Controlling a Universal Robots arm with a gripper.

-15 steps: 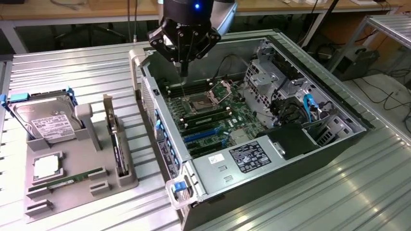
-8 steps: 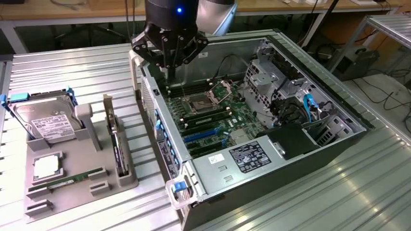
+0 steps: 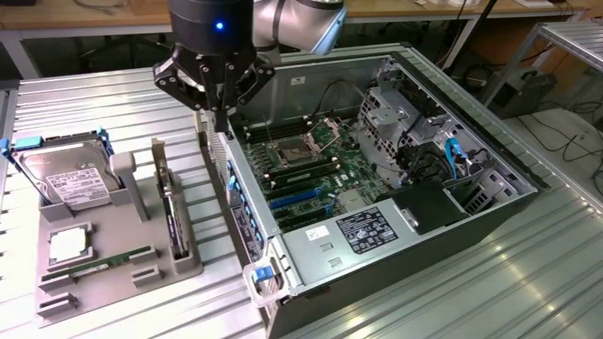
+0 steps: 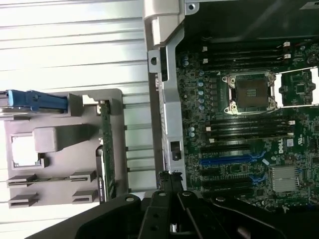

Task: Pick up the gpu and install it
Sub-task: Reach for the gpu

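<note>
The gpu (image 3: 168,201) stands on edge in a slot of the grey parts holder (image 3: 193,267), its silver bracket pointing up; in the wrist view the gpu (image 4: 105,149) shows edge-on as a thin green board. My gripper (image 3: 224,129) hangs over the rear wall of the open computer case (image 3: 247,212), to the exterior view's right of the gpu and apart from it. Its fingers are shut and nothing is between them. In the wrist view the gripper (image 4: 169,176) sits above the case's wall. Blue expansion slots (image 3: 296,198) lie on the motherboard (image 4: 229,160).
On the holder, a silver hard drive (image 3: 64,178) with a white label stands by blue clips, with a CPU (image 3: 70,244) lying flat and a green RAM stick (image 3: 99,265) standing on edge. The case holds a power supply (image 3: 363,233) and drive cages (image 3: 414,120). Everything rests on a ribbed metal table (image 3: 490,282).
</note>
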